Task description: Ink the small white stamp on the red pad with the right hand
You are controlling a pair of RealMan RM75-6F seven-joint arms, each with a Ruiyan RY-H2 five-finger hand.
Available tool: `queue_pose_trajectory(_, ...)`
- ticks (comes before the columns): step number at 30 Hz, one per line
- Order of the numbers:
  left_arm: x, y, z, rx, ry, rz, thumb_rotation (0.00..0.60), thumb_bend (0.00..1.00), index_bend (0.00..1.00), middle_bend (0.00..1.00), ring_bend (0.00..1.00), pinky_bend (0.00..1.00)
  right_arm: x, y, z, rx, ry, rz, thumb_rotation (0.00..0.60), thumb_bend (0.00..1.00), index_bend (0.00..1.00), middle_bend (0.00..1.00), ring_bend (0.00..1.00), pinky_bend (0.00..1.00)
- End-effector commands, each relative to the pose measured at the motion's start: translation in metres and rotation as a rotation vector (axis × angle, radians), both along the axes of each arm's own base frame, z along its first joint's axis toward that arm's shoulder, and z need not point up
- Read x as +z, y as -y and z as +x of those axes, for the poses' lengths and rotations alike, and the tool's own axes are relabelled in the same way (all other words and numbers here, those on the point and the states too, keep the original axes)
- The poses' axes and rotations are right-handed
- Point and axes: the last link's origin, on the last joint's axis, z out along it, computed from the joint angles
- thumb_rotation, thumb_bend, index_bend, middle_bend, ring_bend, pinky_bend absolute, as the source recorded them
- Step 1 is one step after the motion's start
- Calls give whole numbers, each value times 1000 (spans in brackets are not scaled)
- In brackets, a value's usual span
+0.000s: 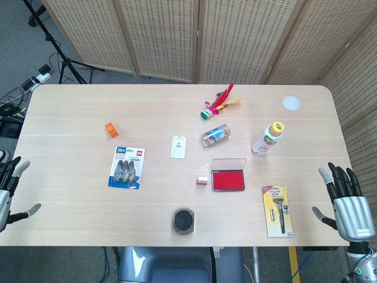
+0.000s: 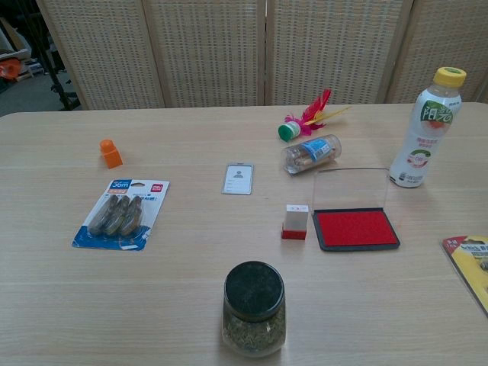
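The small white stamp (image 1: 202, 181) (image 2: 294, 221) stands upright on its red base, just left of the red ink pad (image 1: 228, 180) (image 2: 356, 228). The pad lies open with its clear lid raised behind it. My right hand (image 1: 346, 202) hovers at the table's right front edge, fingers spread and holding nothing, far right of the pad. My left hand (image 1: 8, 188) is at the left edge, fingers apart and empty. The chest view shows neither hand.
A dark-lidded jar (image 1: 184, 221) (image 2: 254, 307) stands in front of the stamp. A razor pack (image 1: 277, 210) lies between the pad and my right hand. A drink bottle (image 1: 268, 139), clear tube (image 1: 215, 135), feather toy (image 1: 219, 103), card (image 1: 178, 147), blister pack (image 1: 127, 168) and orange block (image 1: 110, 128) lie farther off.
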Motion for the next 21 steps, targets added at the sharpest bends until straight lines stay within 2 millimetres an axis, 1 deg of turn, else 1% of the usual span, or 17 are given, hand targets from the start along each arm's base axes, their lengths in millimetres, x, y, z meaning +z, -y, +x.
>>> queue_pose_trajectory(1, 0, 0, 0, -1, 0, 0, 600, 0, 0, 0, 0, 0, 0, 0, 0, 0, -1, 0, 600, 0, 0, 0, 0, 0)
queue_pose_trajectory(12, 1, 1, 1, -4, 7, 6, 600, 0, 0, 0, 0, 0, -1, 2, -1, -13, 6, 23, 600, 0, 0, 1, 0, 0)
queue_pose_trajectory(13, 2, 1, 2, -6, 11, 11, 600, 0, 0, 0, 0, 0, -1, 3, -1, -16, 18, 34, 600, 0, 0, 17, 2, 0)
queue_pose_trajectory(14, 3, 0, 2, -7, 13, 15, 600, 0, 0, 0, 0, 0, 0, 5, -1, -20, 21, 42, 600, 0, 0, 75, 36, 1)
queue_pose_trajectory(15, 4, 0, 2, -7, 15, 18, 600, 0, 0, 0, 0, 0, 1, 8, -1, -20, 22, 49, 600, 0, 0, 167, 116, 36)
queue_pose_trajectory(16, 5, 0, 2, -6, 17, 19, 600, 0, 0, 0, 0, 0, 3, 11, 0, -16, 19, 49, 600, 0, 0, 246, 193, 91)
queue_pose_trajectory(17, 5, 0, 1, -4, 16, 20, 600, 0, 0, 0, 0, 0, 5, 17, 2, -6, 9, 47, 600, 0, 0, 360, 333, 222)
queue_pose_trajectory(18, 5, 0, 1, -2, 15, 19, 600, 0, 0, 0, 0, 0, 7, 22, 3, 8, -5, 44, 600, 0, 0, 467, 466, 397)
queue_pose_trajectory(19, 5, -1, 1, 0, 15, 18, 600, 0, 0, 0, 0, 0, 9, 28, 6, 30, -21, 43, 600, 0, 0, 536, 548, 512)
queue_pose_trajectory(20, 4, -1, 1, 3, 14, 17, 600, 0, 0, 0, 0, 0, 10, 35, 10, 61, -38, 49, 600, 0, 0, 632, 656, 664)
queue_pose_trajectory(21, 4, -2, 1, 4, 13, 16, 600, 0, 0, 0, 0, 0, 11, 40, 13, 78, -43, 60, 600, 0, 0, 710, 745, 784)
